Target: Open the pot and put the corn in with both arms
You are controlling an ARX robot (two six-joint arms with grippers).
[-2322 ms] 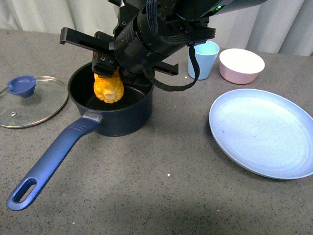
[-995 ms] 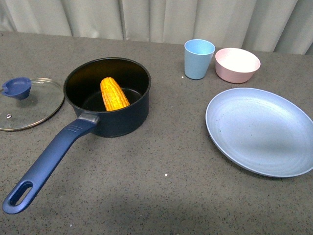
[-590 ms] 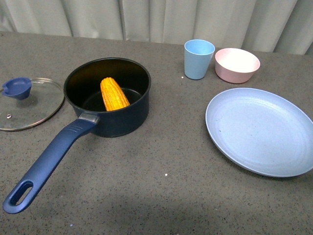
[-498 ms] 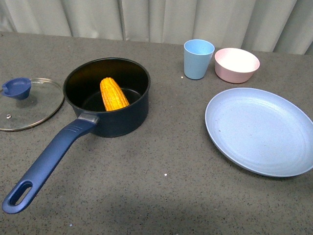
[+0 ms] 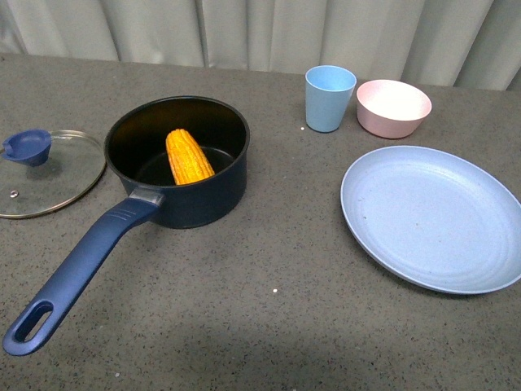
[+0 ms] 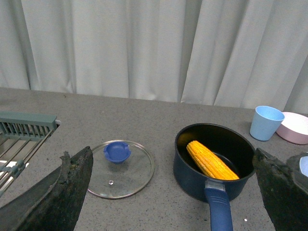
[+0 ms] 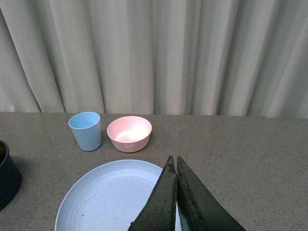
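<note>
I see the corn [image 5: 188, 157] lying inside the pot [image 5: 213, 194]. One end leans up against the pot's far wall and the other end rests down on the black bottom. The pot sits on the left half of the gray surface [image 5: 260, 309], about midway between the far edge and the near edge. It has no lid on it. Its long blue handle [image 5: 77, 269] points toward the near left corner, and the loop hole is at the very end.

The glass lid [image 5: 47, 173] with a blue knob [image 5: 27, 146] lies flat on the surface just beside the pot, close to the left edge. It does not touch the pot.

A light blue cup [image 5: 329, 98] stands upright near the far edge, right of the pot. A pink bowl [image 5: 393, 107] sits just beside the cup, on its right. A big pale blue plate [image 5: 431, 216] lies flat by the right edge, nearer to me than the cup and bowl.

No arm shows in the front view. In the left wrist view, the left jaws [image 6: 173, 192] are spread wide apart and hold nothing; the pot [image 6: 190, 175] with the corn [image 6: 211, 160] shows between them, farther off. A gray-green rack [image 6: 21, 132] shows at one side there. In the right wrist view, the right jaws [image 7: 175, 192] are pressed together with nothing between them, up above the plate [image 7: 96, 202].
</note>
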